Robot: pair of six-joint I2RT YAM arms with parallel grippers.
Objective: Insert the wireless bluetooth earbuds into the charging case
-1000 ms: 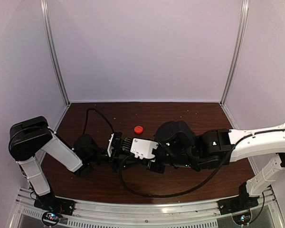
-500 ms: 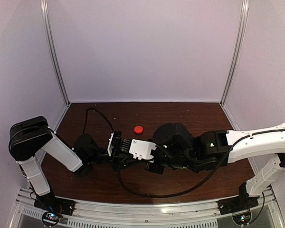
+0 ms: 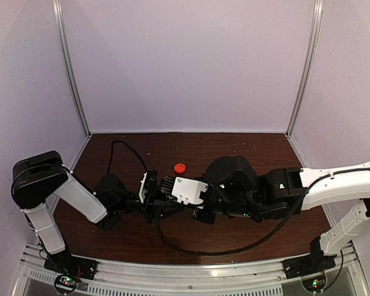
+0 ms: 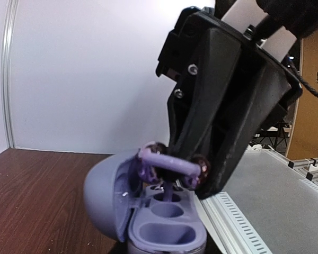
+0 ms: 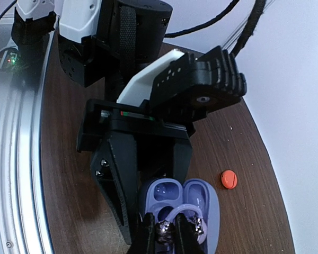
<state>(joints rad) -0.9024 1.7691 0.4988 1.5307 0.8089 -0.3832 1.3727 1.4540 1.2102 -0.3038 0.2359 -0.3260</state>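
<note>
Two claws meet over the middle of the dark brown wooden table point(image 3: 265, 148). The left claw point(image 3: 155, 195) is clamped on the base of the open lilac clamshell charging case point(image 4: 108, 198), with a black finger on either side of it. The right claw point(image 5: 164, 234) is pinched together on a lilac curved earbud point(image 4: 167, 163) with dark glossy knobs at its ends. That earbud hangs just above the case's moulded wells, beside the raised lid. From the top camera we see neither case nor earbud, since both wrists cover them. It does show a small round red piece point(image 3: 180, 168) lying on the wood just behind the claws, apart from both. The left wrist camera gives us the side-on look: the earbud lies crosswise over the rear well, and a short stem reaches down toward it. We cannot tell whether it touches. The right wrist camera looks down into the case, with the red piece off to its right on the table. Against the top view of a second ago, we find the red piece where it was. The left arm is unmoved, and the right wrist has shifted only slightly.
</note>
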